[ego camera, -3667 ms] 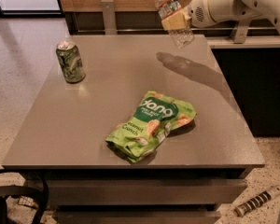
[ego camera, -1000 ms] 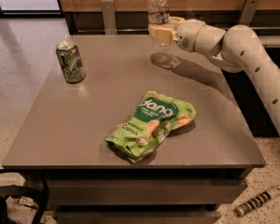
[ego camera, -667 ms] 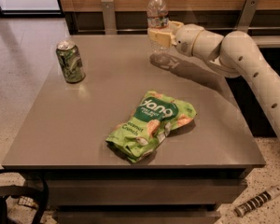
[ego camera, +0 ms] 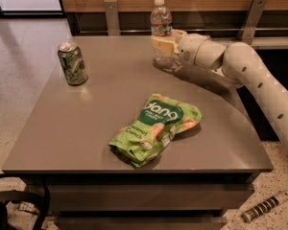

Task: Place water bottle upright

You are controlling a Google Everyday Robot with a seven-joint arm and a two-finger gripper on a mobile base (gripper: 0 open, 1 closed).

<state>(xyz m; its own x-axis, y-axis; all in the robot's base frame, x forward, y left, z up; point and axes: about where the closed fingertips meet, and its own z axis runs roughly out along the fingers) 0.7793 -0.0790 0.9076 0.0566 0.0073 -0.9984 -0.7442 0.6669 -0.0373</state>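
Note:
The water bottle (ego camera: 161,25) stands upright at the far middle of the grey table (ego camera: 86,123). It is clear and ribbed, with a white cap and a reddish label band. My gripper (ego camera: 163,44) comes in from the right on a white arm and is shut on the bottle's lower half. The bottle's base is on or just above the tabletop; I cannot tell which.
A green drink can (ego camera: 72,63) stands upright at the far left of the table. A green snack bag (ego camera: 156,127) lies flat near the middle front. A wooden wall with metal brackets (ego camera: 111,16) runs behind the table. A ribbed tool (ego camera: 265,207) lies on the floor at lower right.
The gripper has carried the bottle from high at the right, tilted, down and left to the table's far middle. The bottle now stands upright and low.

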